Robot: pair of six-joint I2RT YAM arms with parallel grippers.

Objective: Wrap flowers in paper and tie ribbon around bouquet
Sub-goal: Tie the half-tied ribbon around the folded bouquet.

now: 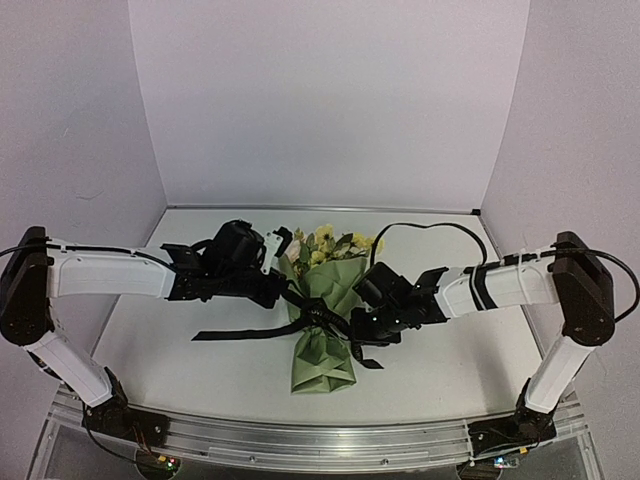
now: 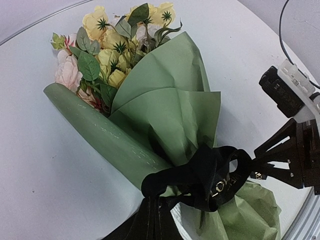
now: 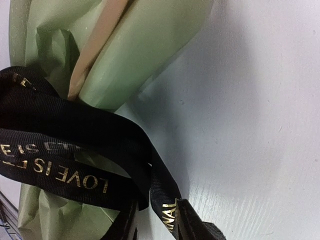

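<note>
The bouquet lies mid-table: pale yellow flowers (image 1: 325,243) top a cone of olive-green paper (image 1: 322,350). In the left wrist view the flowers (image 2: 107,45) spill from the paper (image 2: 165,110). A black ribbon (image 1: 312,318) with gold lettering loops round the cone's waist, bunched into a loose knot (image 2: 220,175). My left gripper (image 1: 283,297) is shut on a ribbon strand at the cone's left side (image 2: 152,212). My right gripper (image 1: 352,322) is at the right side, its jaws narrowly open (image 3: 157,220), with a ribbon strand (image 3: 167,210) lying between the fingers against one of them.
A loose ribbon tail (image 1: 230,333) trails left across the table. Another short tail (image 1: 368,358) lies under my right gripper. A black cable (image 1: 430,230) arcs behind the right arm. White walls enclose the back and sides.
</note>
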